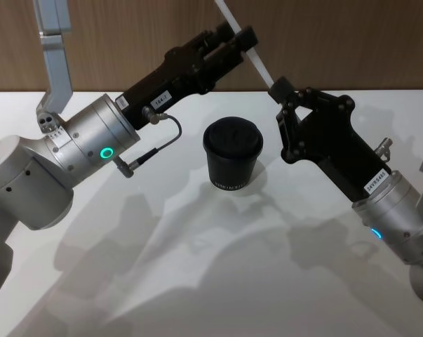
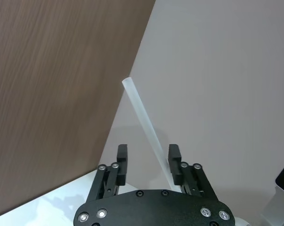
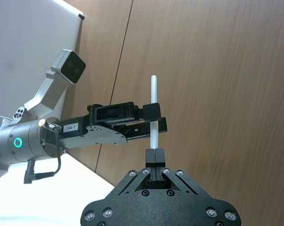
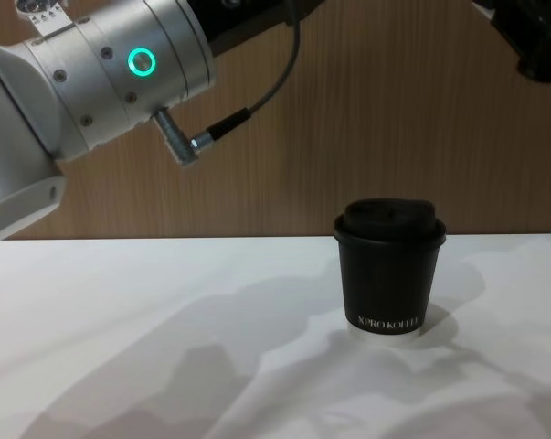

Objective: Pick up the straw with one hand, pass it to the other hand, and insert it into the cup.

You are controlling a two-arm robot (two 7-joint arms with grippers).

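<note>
The right gripper's (image 3: 154, 153) fingers (image 3: 151, 157) are pressed together on the lower end of the straw (image 3: 153, 94), which rises straight out of them. In the head view the straw (image 1: 257, 62) slants up and away from the right gripper (image 1: 278, 88) towards the wooden wall (image 1: 337, 42), high above the table (image 1: 197, 281).

Further up its length, the straw passes between the fingers (image 2: 174, 159) of the left gripper (image 2: 148, 150). These stand well apart with a clear gap. The straw (image 2: 139, 113) runs close along one finger and is clear of the other; I cannot tell whether it touches the near one. In the right wrist view the left gripper (image 3: 155, 118) reaches across from the side at about the middle of the straw.

In the head view the left gripper (image 1: 238, 38) stretches out from its silver wrist with the green ring (image 1: 107, 152).

The cup (image 1: 232, 156) stands upright on the table, lid on, below and between the two arms. In the chest view the cup (image 4: 389, 279) sits alone on the table (image 4: 120, 320), well under both arms.
</note>
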